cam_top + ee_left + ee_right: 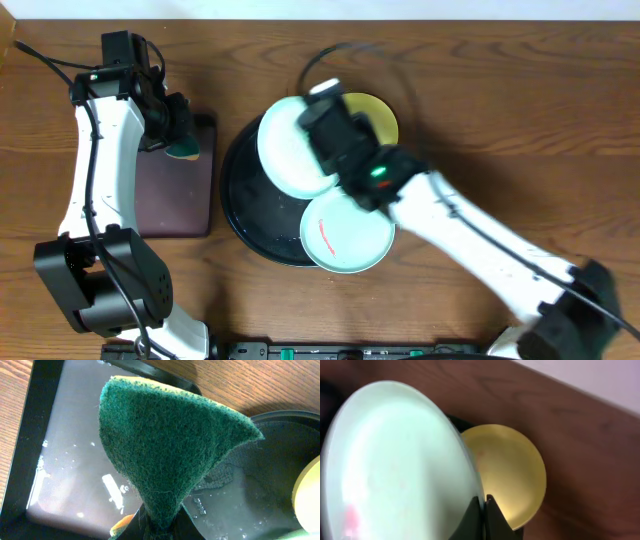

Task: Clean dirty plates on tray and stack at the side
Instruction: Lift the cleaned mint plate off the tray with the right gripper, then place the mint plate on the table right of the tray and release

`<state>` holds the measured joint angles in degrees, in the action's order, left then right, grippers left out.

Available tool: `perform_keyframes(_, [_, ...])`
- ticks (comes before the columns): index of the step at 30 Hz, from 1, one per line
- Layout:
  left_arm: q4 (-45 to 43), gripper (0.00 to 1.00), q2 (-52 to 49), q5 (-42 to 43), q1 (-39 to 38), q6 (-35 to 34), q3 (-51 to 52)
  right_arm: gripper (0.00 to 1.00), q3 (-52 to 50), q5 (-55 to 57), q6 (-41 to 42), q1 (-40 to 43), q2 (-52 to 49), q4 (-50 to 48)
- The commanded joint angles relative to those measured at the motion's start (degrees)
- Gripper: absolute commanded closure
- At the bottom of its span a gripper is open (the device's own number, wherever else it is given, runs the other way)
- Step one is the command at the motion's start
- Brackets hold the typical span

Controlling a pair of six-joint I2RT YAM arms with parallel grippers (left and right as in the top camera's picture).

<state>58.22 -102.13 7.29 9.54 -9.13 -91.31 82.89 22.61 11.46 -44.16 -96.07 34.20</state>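
The round black tray (240, 215) sits mid-table. My right gripper (322, 142) is shut on the rim of a pale blue-green plate (285, 150) and holds it above the tray's back part; the plate fills the left half of the right wrist view (395, 460), fingers at its edge (484, 502). A pale yellow plate (380, 115) lies at the tray's far right, also seen behind the held plate (510, 470). A second blue-green plate (350, 235) with a red smear lies at the tray's front. My left gripper (180, 140) is shut on a green scouring sponge (165, 445), left of the tray.
A dark rectangular tray (175, 195), wet with droplets (75, 470), lies left of the round tray, under the sponge. Brown wooden table (500, 120) surrounds both. The black tray's rim (290, 415) shows in the left wrist view.
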Motion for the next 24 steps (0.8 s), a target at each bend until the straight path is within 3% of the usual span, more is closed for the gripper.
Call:
perform_keyframes(1, [0.0, 0.92, 0.2, -0.5, 0.1, 0.5, 0.3, 0.99, 0.7, -19.3, 4.0, 9.6, 5.6, 2.1])
perform_keyframes(10, [0.0, 0.92, 0.2, -0.5, 0.0, 0.4, 0.3, 0.99, 0.7, -34.1, 4.3, 35.1, 11.1, 11.8])
perform_keyframes(24, [0.0, 0.92, 0.2, -0.5, -0.1, 0.4, 0.4, 0.99, -5.5, -33.5, 1.9, 50.9, 9.5, 17.6])
